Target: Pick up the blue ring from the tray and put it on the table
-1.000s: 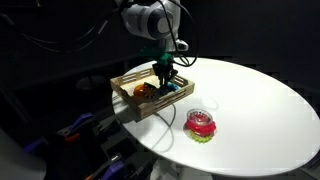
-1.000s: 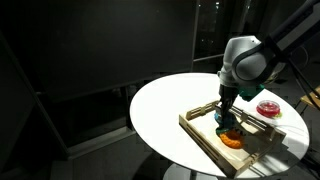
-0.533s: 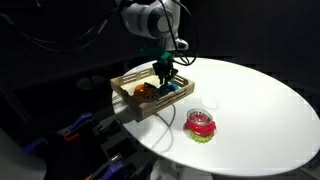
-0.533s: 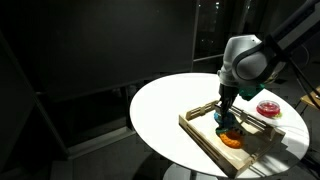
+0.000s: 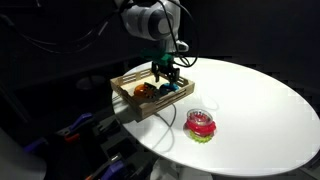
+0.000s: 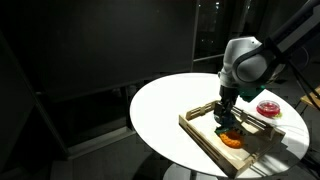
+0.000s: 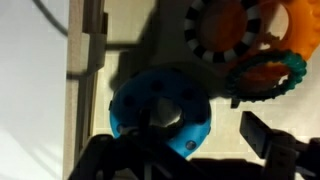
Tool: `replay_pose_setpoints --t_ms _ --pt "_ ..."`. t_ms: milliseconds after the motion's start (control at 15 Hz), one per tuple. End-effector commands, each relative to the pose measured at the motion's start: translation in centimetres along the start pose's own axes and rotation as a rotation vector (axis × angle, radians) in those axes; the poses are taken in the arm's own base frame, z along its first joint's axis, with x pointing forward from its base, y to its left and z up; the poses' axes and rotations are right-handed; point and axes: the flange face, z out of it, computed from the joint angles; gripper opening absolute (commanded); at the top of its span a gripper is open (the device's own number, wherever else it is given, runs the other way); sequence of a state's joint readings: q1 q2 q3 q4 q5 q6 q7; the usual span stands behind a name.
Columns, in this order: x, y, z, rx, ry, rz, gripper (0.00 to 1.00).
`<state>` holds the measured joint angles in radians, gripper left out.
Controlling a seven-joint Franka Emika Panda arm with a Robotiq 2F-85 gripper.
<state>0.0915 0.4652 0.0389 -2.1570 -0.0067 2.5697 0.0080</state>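
**Blue ring lies flat in the tray, pincer spread over it**

The blue ring (image 7: 160, 112) is a glossy cyan donut, dotted with small dark spots. It lies flat with its hole facing up at the wrist camera. Being round, it has no long axis to speak of. It sits on the floor of the tray (image 7: 85, 60), just beside a pale wooden side rail.

Past it in the same tray lies an orange ring (image 7: 232, 28) with a black-and-white striped band, touching a smaller ring with a bumpy teal rim (image 7: 268, 76).

The gripper (image 5: 165, 76) hangs over the blue ring with its jaws wide. One dark finger (image 7: 262, 134) stands clear of the ring's edge; whether the opposite finger touches it, I cannot tell.

In both exterior views the tray rests near the edge of the smooth, round white table (image 5: 255, 95), well apart from a red-pink ring on a green base (image 5: 202, 124).

Against half a second ago, the gripper looks a touch higher, and the ring has not left the tray.
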Motion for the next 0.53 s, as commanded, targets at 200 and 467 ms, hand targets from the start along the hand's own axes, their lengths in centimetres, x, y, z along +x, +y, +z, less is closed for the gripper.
replay_pose_setpoints --t_ms 200,467 --pt "0.19 0.0 0.58 -0.026 0.005 0.012 1.0" --pt "0.17 -0.07 0.99 -0.027 -0.002 0.012 0.84"
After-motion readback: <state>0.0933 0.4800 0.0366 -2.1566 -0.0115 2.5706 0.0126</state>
